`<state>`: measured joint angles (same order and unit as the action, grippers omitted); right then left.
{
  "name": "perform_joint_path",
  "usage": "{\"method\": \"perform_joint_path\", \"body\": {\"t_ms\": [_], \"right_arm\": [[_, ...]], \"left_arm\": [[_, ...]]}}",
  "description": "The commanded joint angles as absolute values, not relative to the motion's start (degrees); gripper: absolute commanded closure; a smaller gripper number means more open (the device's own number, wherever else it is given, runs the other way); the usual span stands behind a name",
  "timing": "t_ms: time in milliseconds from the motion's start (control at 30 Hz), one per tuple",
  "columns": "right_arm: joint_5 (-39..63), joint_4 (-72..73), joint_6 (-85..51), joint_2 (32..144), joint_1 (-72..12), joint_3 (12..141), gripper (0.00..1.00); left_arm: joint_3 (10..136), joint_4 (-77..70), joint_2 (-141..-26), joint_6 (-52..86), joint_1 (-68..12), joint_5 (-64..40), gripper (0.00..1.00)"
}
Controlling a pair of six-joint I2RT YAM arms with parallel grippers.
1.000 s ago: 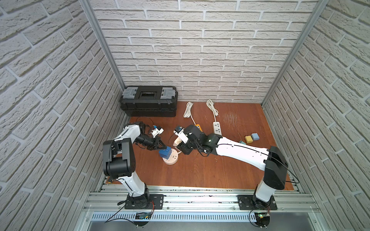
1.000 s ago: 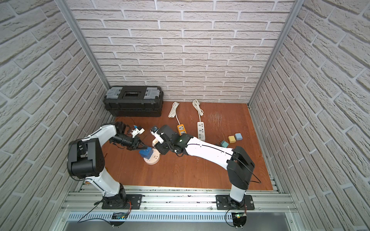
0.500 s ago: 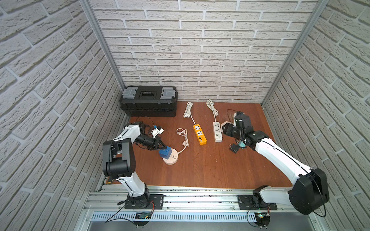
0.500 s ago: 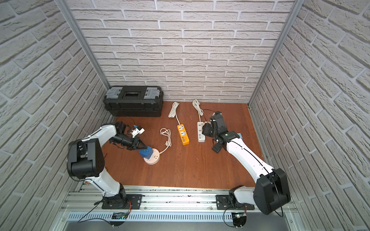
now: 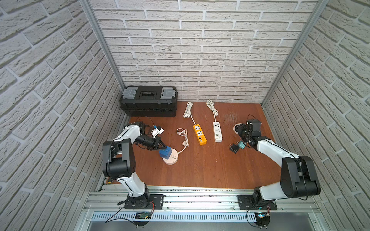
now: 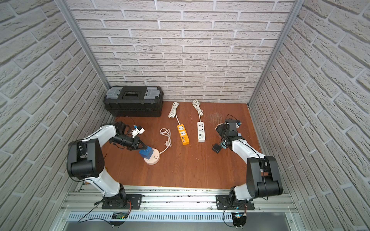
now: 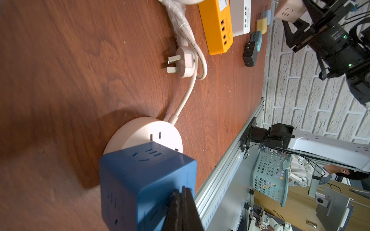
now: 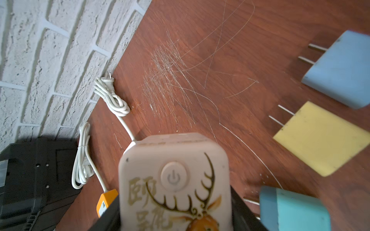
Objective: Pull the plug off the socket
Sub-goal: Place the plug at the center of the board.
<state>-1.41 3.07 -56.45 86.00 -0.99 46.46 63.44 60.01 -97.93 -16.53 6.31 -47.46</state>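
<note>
The left claw (image 7: 182, 197) is shut tight with nothing in it. Its tips touch the side of the blue cube plug (image 7: 144, 180). That blue cube sits right on top of the round socket (image 7: 138, 130), plugged in. The round socket lies flat on the wooden table (image 5: 200, 172). Its white cord (image 7: 186, 96) runs away from it to a loose end lying near by.

The right claw (image 5: 240, 131) is far from the round socket, past the orange strip (image 5: 199, 134) and the white strip (image 5: 217, 132). It grips a cream cube plug (image 8: 173, 158) with a deer drawn on it, one finger on each side. That cube looks lifted off the table and is in no socket, so I think it is already off. Some small plugs (image 5: 233, 148) lie on the table close to it, also far from the round socket.

I think both cubes are hard plastic, light and not bendy. Their sides look smooth, so a claw could slip. The best place to hold one is on two flat sides across from each other, low down, with the claw squeezing firmly. The metal pins underneath can bend, so a pull should go straight up from the round socket, not sideways. The round socket looks light too. It may come up with the blue cube unless something holds it down.
</note>
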Motion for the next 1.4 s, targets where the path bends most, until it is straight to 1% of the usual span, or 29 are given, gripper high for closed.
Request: {"method": "perform_joint_path", "body": {"t_ms": [0,333,500,633,867,1367], "right_arm": [[-0.36,9.89,-58.36,89.81,-0.92,49.60,0.97],[-3.50,18.22,-59.67,96.25,-0.49,49.64,0.98],[-4.82,20.77,-61.88,98.29,1.78,49.37,0.97],[-5.03,26.74,-64.01,100.05,3.91,47.25,0.97],[-8.45,30.90,-65.43,102.32,5.40,45.97,0.97],[-10.56,29.00,-67.29,107.63,8.07,49.79,0.96]], "left_arm": [[59.68,52.83,-101.87,-17.13,5.76,-28.47,1.00],[59.85,52.82,-102.12,-17.04,5.71,-28.62,1.00],[59.85,52.80,-102.13,-17.03,5.71,-28.72,1.00],[59.85,52.76,-102.27,-17.11,5.65,-28.75,1.00],[59.77,52.73,-102.11,-17.07,5.54,-28.77,1.00],[59.77,52.76,-102.43,-17.06,5.12,-28.83,1.00]]}}
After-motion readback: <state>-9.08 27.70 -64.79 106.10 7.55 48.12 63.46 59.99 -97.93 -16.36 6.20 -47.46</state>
